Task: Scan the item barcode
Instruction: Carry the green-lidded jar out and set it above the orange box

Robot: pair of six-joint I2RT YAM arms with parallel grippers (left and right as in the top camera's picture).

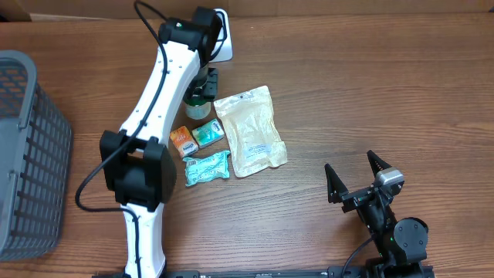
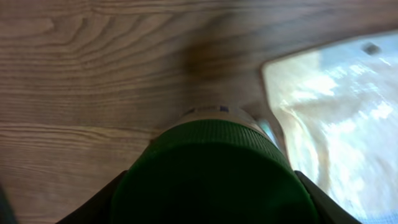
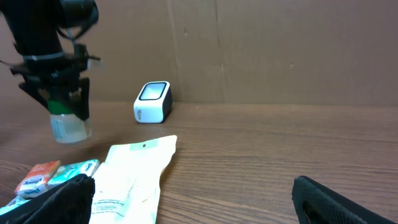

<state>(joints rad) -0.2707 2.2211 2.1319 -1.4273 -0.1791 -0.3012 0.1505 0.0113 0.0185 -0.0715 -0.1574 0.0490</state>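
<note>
Tabletop (image 1: 370, 93) stretches open around wide right claw (image 1: 349, 162); left claw (image 1: 203, 83) clamps green-capped bottle (image 3: 69, 127).

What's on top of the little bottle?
A dark green cap, gripped by the left hand. The hand covers the cap's sides; no barcode shows on the bottle.

Wood-grain table (image 1: 370, 93), brown, evenly lit. Plain cardboard wall (image 3: 280, 50) stands along its far edge, seams vertical. Grey mesh basket (image 1: 31, 154) at left edge.
</note>
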